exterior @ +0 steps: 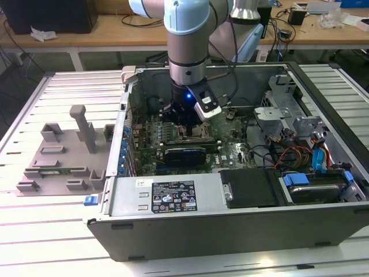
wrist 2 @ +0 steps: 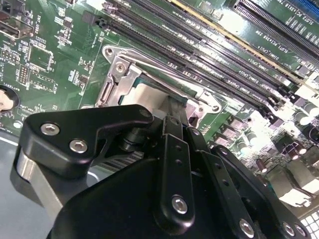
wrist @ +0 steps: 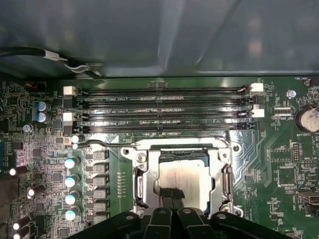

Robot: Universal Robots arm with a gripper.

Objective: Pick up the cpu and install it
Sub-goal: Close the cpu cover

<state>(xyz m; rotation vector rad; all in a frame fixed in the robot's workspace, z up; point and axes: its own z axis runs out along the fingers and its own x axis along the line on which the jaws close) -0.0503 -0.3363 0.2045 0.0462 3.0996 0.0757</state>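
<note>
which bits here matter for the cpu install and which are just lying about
Job: cpu, socket frame, gripper over the cpu.
Lying about: memory slots, coin battery, grey fixture tray, cables.

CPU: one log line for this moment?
step: install | gripper: down at socket, over cpu edge | cpu: lying flat within socket | grip state: closed, empty

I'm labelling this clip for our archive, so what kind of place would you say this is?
Probably a robotics lab or electronics workshop: a robot arm reaches into an open computer case on a slatted metal table, with cable-strewn wooden workbenches behind.
</note>
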